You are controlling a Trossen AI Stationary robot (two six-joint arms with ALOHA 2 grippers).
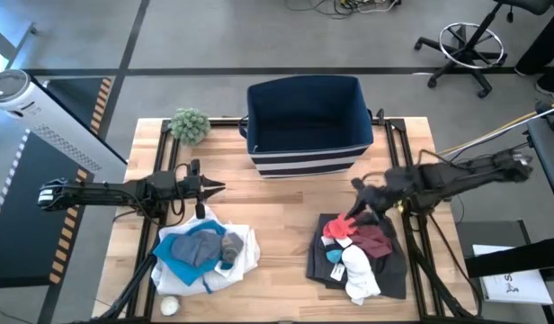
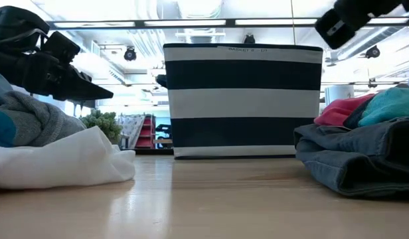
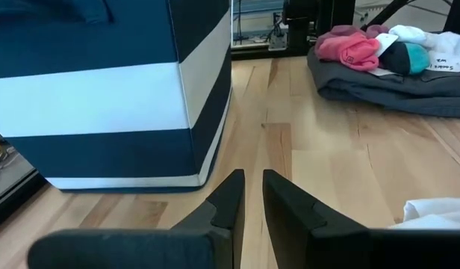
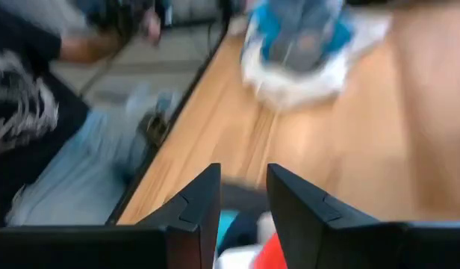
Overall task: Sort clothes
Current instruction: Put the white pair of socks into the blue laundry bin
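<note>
The clothes lie in two piles on the table. The left pile is a large white garment with bright blue and grey pieces on it. The right pile is a dark charcoal garment carrying red, maroon, small white and teal pieces. A small white piece lies alone near the front edge. My left gripper hovers between the left pile and the bin, shut and empty. My right gripper hangs above the far edge of the right pile, open and empty; its wrist view shows red and teal cloth below the fingers.
A navy bin with white stripes stands open at the far middle of the table. A small green spiky plant sits at the far left corner. Bare wood lies between the two piles. A person sits beyond the table's front edge.
</note>
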